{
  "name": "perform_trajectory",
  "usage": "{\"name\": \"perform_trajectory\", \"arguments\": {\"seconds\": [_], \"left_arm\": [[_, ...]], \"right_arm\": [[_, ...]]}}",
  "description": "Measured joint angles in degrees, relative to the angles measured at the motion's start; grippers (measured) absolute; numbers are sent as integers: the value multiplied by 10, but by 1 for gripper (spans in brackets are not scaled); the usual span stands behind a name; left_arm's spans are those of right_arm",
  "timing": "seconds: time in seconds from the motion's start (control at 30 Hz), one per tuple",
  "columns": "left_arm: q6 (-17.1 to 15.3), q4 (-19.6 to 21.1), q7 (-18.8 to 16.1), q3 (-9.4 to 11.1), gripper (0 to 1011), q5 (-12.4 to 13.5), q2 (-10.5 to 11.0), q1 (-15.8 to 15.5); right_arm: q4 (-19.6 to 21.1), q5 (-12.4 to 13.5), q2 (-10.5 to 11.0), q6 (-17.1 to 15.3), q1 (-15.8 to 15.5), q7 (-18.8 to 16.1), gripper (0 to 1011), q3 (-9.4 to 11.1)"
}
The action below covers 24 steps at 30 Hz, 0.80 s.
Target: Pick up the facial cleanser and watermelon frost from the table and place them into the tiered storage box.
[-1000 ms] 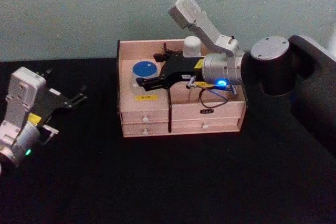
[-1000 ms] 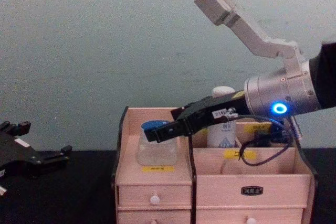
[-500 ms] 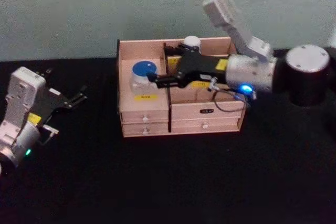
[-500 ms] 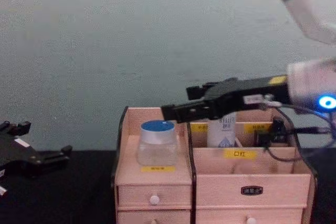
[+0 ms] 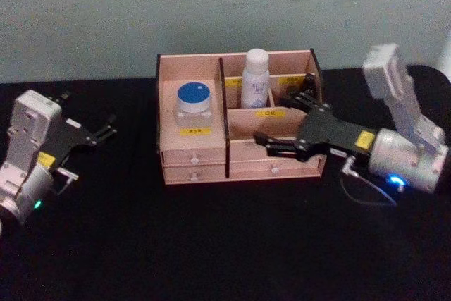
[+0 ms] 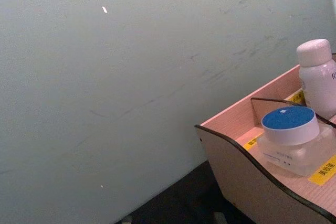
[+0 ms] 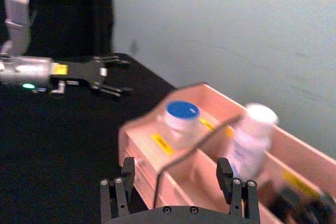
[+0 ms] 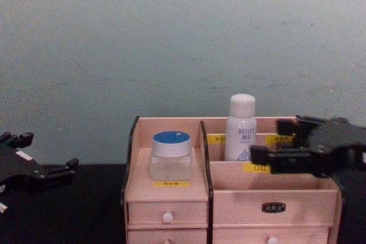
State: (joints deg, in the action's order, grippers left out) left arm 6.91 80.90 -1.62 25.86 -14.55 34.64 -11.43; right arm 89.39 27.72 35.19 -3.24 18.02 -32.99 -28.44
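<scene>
Pale grey-green wall (image 5: 106, 12) fills the back of the room, plain but for a few faint scuffs, and below it a black counter (image 5: 211, 244) spreads wide and dark. On the counter, close to the wall, stands the tiered storage box (image 5: 204, 163) of light wood with dark-edged sides, yellow labels on its steps and small drawers with white knobs along its front. To the robot's right the right pincer (image 5: 271, 142) hangs in front of the box's right-hand drawers, its two black fingers spread apart and holding nothing, a blue light glowing on the silver wrist behind it. Far off to the left, well apart from the box, the left pincer (image 5: 106, 128) rests low near the counter with its fingers parted and nothing between them. Inside the box, the facial cleanser (image 5: 255, 79) stands upright in a rear compartment just right of the dark middle divider, its rounded white cap rising above the back wall. The watermelon frost (image 5: 194, 100) sits in the left compartment, upright, its blue lid facing up, above a yellow label.
</scene>
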Motion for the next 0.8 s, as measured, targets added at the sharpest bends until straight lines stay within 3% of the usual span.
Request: {"name": "perform_trajectory", "arguments": {"seconds": [0.2,0.47,0.57,0.8], "left_arm": [[0,0,0,0,1001,0,0,0],[0,0,0,0,1001,0,0,0],[0,0,0,0,1001,0,0,0],[0,0,0,0,1001,0,0,0]], "right_arm": [[28,9,8,21,-83,73,1000,49],[47,-3,-12,73,-161,166,1000,107],[47,-26,-21,88,-173,199,1000,120],[26,-54,-44,84,-176,246,1000,132]]}}
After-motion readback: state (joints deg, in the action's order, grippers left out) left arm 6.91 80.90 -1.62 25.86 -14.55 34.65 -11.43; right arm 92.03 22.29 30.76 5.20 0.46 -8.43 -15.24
